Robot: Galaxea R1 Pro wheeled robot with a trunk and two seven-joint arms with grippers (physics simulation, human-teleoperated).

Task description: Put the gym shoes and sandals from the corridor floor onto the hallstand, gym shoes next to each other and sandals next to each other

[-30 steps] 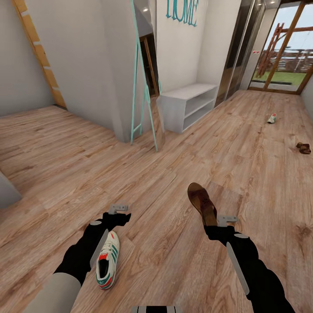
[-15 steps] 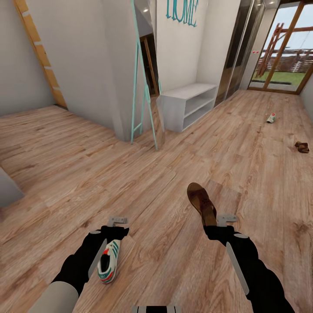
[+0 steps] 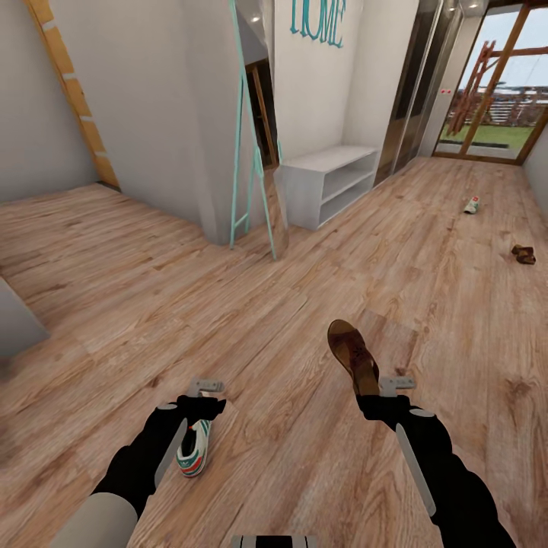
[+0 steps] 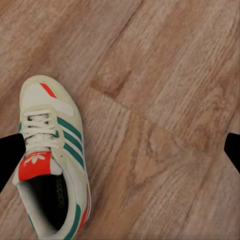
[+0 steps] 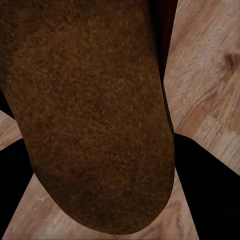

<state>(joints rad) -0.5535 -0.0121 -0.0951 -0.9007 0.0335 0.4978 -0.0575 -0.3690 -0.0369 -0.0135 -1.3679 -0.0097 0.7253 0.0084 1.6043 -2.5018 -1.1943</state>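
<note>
The right gripper is clenched on a brown sandal, held above the corridor floor. The left gripper hangs with jaws spread wide — a gym shoe lies on the floor below, beside one fingertip.

Your right hand grips a brown sandal above the floor. Your left hand hangs over a gym shoe. The hallstand stands ahead, with another shoe and sandal beyond.
</note>
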